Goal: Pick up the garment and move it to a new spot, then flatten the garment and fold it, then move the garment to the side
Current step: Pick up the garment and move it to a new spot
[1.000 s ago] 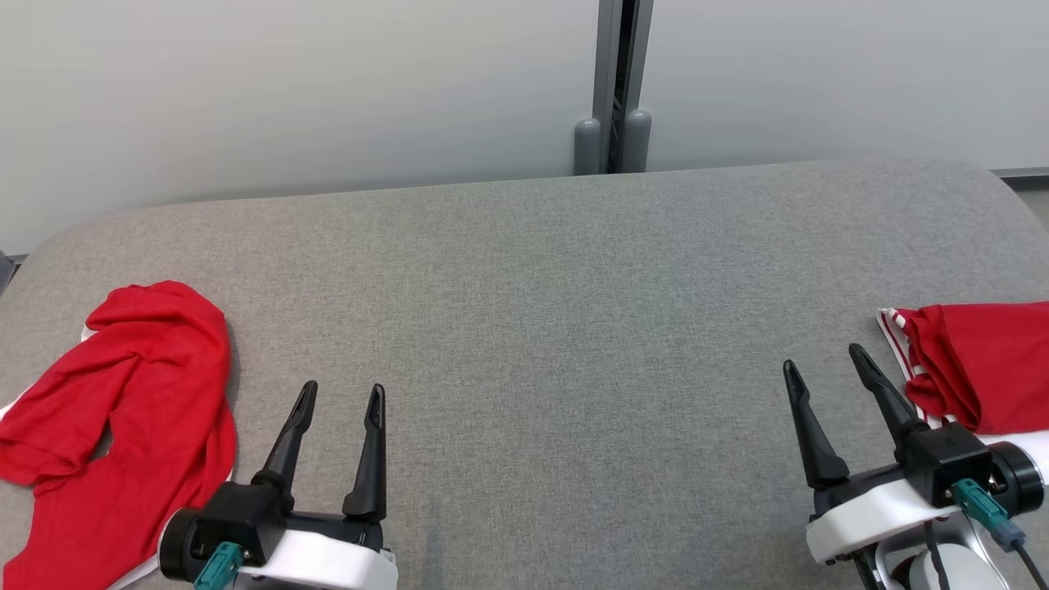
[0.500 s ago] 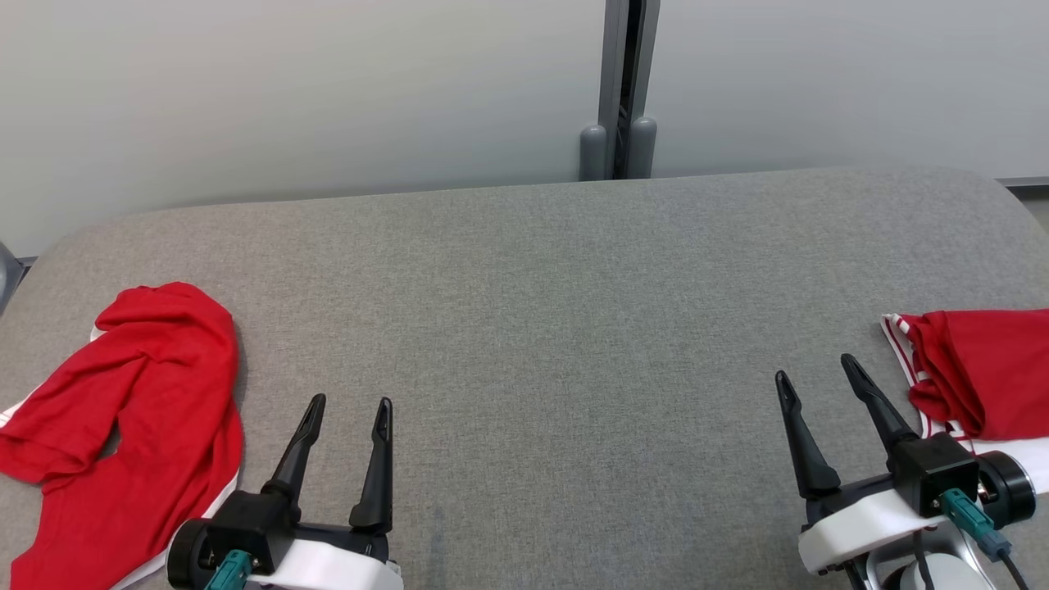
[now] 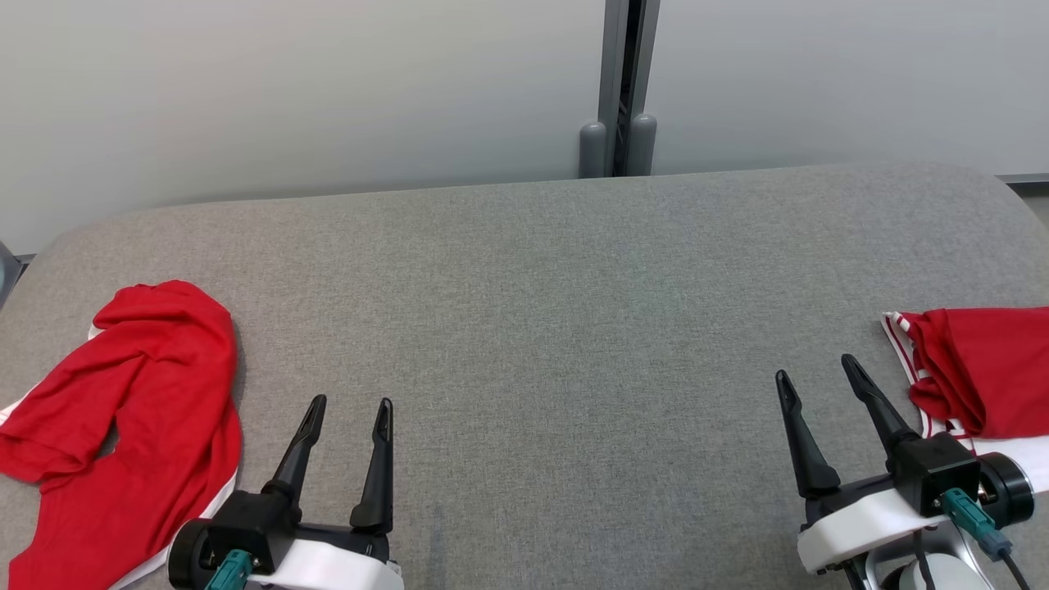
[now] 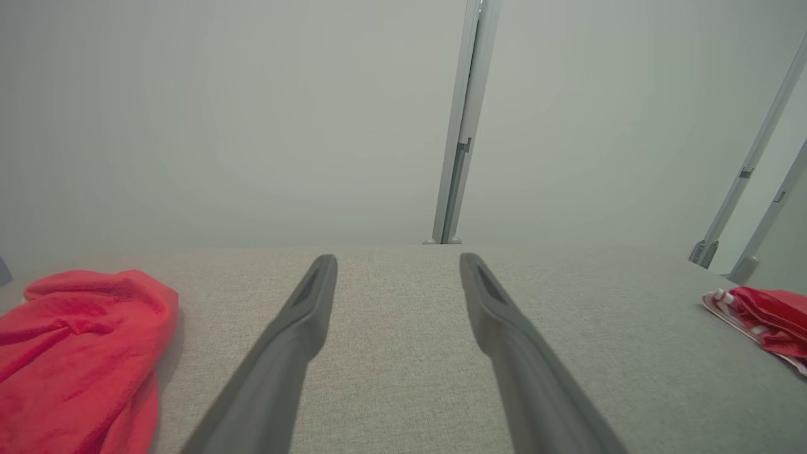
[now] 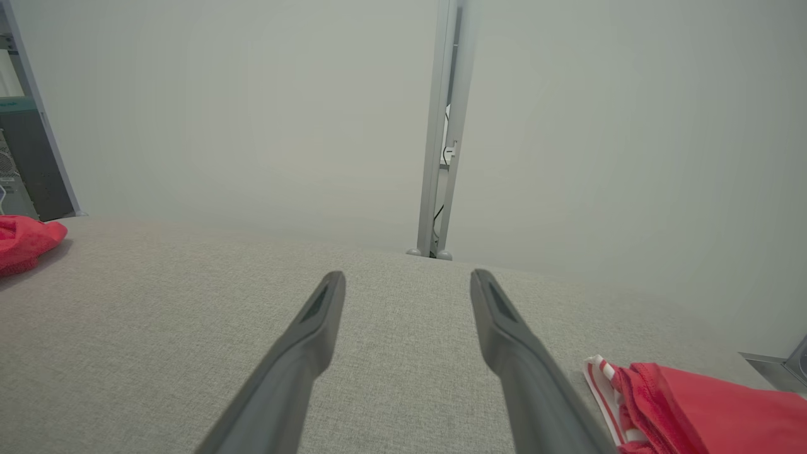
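A crumpled red garment (image 3: pixel 164 369) lies at the left end of the grey worktop (image 3: pixel 557 311), just beside the left gripper (image 3: pixel 351 401), whose jaws stand released and empty over the cloth surface. Behind the middle of the worktop a grey post (image 3: pixel 623 82) rises against the pale wall. At the right, the right gripper (image 3: pixel 815 367), jaws likewise spread and holding nothing, sits just beside a second red garment (image 3: pixel 975 369) with white striped trim.

soft, even, bright light throughout. the head view is sharp; a thin shadow lines the 3 o'clock edge of the red garment (image 3: pixel 147 369) at 9 o'clock. both wrist views look hazy, pale.
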Controlling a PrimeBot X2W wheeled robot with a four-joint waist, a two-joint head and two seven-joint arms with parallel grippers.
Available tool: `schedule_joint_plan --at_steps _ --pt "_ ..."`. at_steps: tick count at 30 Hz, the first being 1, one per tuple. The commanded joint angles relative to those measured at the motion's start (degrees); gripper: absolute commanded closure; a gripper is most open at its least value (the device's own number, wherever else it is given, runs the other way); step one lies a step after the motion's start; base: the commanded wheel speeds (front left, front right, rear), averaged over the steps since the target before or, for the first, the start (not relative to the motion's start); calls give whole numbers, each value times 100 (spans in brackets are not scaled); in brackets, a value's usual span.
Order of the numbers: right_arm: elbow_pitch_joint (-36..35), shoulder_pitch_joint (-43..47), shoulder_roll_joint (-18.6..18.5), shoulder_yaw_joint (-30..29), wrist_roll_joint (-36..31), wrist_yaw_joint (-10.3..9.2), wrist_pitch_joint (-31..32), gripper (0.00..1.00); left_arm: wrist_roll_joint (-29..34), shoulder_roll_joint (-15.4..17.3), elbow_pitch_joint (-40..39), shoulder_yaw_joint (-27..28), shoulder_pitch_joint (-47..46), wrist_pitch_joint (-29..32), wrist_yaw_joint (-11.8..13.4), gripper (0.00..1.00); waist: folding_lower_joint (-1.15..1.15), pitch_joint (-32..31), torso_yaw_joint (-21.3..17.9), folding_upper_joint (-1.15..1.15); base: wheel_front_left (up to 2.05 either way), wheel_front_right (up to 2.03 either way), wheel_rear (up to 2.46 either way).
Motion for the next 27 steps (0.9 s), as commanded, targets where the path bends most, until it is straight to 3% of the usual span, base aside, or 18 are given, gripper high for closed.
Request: schedule_joint_plan --at_steps 1,27 --pt "-7 6 -10 -20 18 -2 -5 0 -15 20 6 0 -58 6 -6 0 0 8 -4 0 0 0 0" --pt "46 -24 18 -39 56 -2 -4 0 34 20 39 -16 -112 6 -53 0 0 83 40 0 0 0 0"
